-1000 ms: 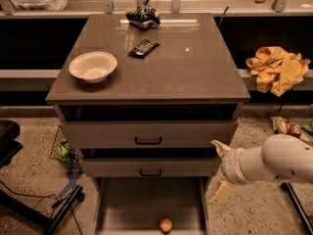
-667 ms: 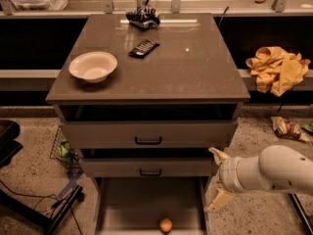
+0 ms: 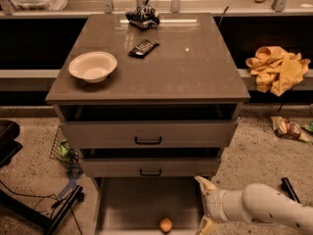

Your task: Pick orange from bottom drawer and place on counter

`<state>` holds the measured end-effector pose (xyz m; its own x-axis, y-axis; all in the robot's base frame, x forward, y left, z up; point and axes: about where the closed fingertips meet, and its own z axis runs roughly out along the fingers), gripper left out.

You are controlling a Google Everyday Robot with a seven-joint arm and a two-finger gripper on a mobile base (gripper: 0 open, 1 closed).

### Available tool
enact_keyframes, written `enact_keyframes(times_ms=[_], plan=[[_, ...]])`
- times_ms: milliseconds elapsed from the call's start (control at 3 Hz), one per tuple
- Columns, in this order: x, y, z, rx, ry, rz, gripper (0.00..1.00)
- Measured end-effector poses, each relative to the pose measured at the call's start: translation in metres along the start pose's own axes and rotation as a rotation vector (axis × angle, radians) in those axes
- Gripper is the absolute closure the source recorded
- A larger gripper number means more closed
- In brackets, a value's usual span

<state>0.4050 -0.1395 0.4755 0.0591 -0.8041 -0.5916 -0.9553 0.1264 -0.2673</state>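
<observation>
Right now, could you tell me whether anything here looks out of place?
Yes: a crumpled yellow cloth lies heaped to the right of the counter, and a wrapper lies on the floor below it. The gripper, open, is beside the bottom drawer, right of the orange.

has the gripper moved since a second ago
Yes. The gripper has shifted left and lower, now at the right wall of the bottom drawer, closer to the orange.

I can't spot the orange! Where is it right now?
The orange lies at the bottom of the camera view, on the open bottom drawer's floor near its front, with the gripper beside it on the picture's right.
</observation>
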Motion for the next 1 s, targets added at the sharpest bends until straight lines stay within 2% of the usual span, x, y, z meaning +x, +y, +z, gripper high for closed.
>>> enact_keyframes(times_ms=[333,1000], plan=[[0.025,0.014,0.058,-0.015,-0.042,-0.036,0.00],[0.068,0.015,0.153,-0.069,-0.033,-0.046,0.00]])
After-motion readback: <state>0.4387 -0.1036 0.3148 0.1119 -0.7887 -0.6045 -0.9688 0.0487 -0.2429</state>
